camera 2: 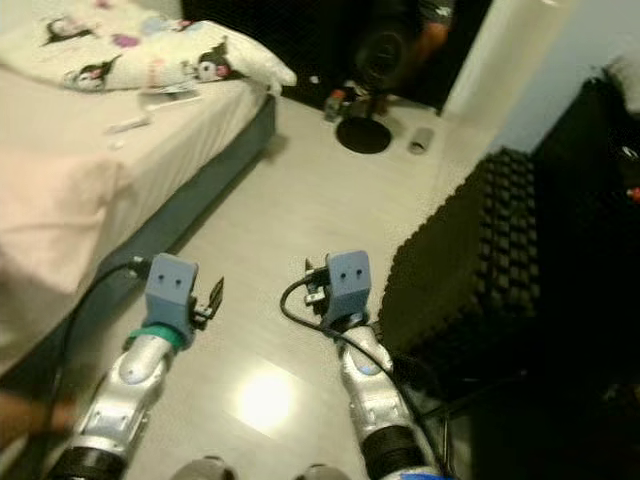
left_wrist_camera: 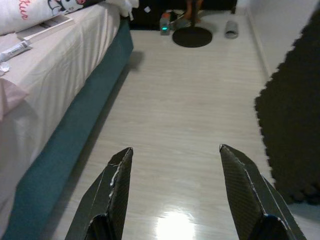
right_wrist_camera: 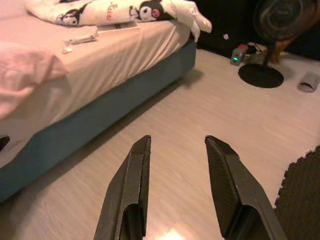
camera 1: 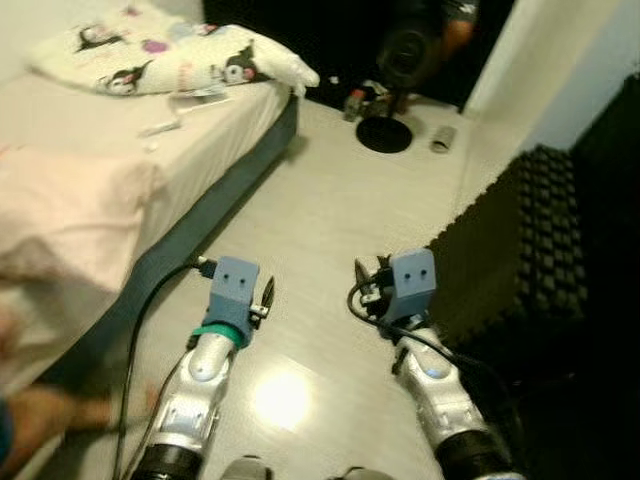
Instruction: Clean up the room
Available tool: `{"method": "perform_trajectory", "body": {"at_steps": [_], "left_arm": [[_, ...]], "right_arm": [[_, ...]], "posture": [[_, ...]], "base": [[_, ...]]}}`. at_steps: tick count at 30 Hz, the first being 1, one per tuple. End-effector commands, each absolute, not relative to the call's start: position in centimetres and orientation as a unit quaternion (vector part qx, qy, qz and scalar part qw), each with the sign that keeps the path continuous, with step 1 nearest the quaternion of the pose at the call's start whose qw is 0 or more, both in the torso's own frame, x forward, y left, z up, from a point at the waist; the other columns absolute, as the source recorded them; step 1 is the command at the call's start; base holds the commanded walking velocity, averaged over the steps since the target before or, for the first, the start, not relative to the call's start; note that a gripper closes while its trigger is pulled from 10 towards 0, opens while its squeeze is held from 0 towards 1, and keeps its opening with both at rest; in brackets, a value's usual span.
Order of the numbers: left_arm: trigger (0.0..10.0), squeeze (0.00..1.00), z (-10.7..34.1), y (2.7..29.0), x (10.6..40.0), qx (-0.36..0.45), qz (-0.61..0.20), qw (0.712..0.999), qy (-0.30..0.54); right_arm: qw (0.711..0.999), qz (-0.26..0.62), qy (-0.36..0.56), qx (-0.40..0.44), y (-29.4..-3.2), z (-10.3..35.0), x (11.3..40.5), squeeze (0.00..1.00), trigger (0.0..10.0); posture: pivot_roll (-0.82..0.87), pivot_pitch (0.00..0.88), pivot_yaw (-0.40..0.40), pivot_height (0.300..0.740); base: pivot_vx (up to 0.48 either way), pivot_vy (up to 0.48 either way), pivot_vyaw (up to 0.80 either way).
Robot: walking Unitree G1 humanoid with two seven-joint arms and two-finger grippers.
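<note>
Both pincers, left pincer (left_wrist_camera: 172, 195) and right pincer (right_wrist_camera: 175, 187), hover apart above the floor (camera 1: 330, 210), empty. Tube (right_wrist_camera: 80, 39) on the bed (right_wrist_camera: 125, 60) edge looks light, squashy; pinch mid-body.

Both silver arms are reaching forward and downward from the body, roughly parallel and well apart. The left arm (camera 1: 190, 395) is carrying a blue wrist block with a teal band below it, and a black cable is running alongside. The left gripper (left_wrist_camera: 175, 192) is holding its two black fingers (left_wrist_camera: 107, 195) spread wide, gripping nothing. The right arm (camera 1: 440, 395) is angling slightly inward, with black cable looping beside its blue wrist block. The right gripper (right_wrist_camera: 176, 187) is also holding its fingers (right_wrist_camera: 131, 190) parted, with nothing between them. Neither gripper is touching any surface.
</note>
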State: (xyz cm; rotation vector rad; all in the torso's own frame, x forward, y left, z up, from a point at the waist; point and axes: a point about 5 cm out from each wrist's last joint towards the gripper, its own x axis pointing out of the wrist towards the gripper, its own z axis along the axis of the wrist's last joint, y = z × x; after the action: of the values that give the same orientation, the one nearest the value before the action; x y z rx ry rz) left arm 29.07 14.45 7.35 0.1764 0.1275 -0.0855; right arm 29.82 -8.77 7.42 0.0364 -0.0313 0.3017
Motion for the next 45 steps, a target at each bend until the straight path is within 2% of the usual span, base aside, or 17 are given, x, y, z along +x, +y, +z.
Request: {"method": "perform_trajectory", "body": {"at_steps": [1, 7, 26, 45], "left_arm": [[10.0, 0.00, 6.97, 13.90, 28.86, 0.088, -0.050, 0.992, 0.070], [10.0, 0.00, 6.99, 13.83, 28.90, 0.087, -0.051, 0.992, 0.070], [10.0, 0.00, 7.01, 13.75, 28.95, 0.087, -0.051, 0.993, 0.069], [10.0, 0.00, 7.00, 13.76, 28.98, 0.088, -0.049, 0.992, 0.069]], "right_arm": [[0.990, 0.141, -0.008, 0.014, -9.46, 7.07, 29.77, 0.00, 10.0], [0.990, 0.141, -0.010, 0.014, -9.49, 7.09, 29.77, 0.00, 10.0], [0.988, 0.151, -0.016, 0.004, -9.32, 7.24, 29.76, 0.00, 10.0], [0.985, 0.171, -0.021, 0.005, -9.05, 7.44, 29.63, 0.00, 10.0]], "posture": [[0.01, 0.012, -0.006, 0.728], [0.01, 0.012, -0.006, 0.728], [0.01, 0.013, -0.008, 0.728], [0.01, 0.014, -0.010, 0.728]], "base": [[0.364, 0.000, -0.78], [0.364, 0.000, -0.66], [0.374, 0.000, 0.00], [0.346, 0.000, 0.78]]}}
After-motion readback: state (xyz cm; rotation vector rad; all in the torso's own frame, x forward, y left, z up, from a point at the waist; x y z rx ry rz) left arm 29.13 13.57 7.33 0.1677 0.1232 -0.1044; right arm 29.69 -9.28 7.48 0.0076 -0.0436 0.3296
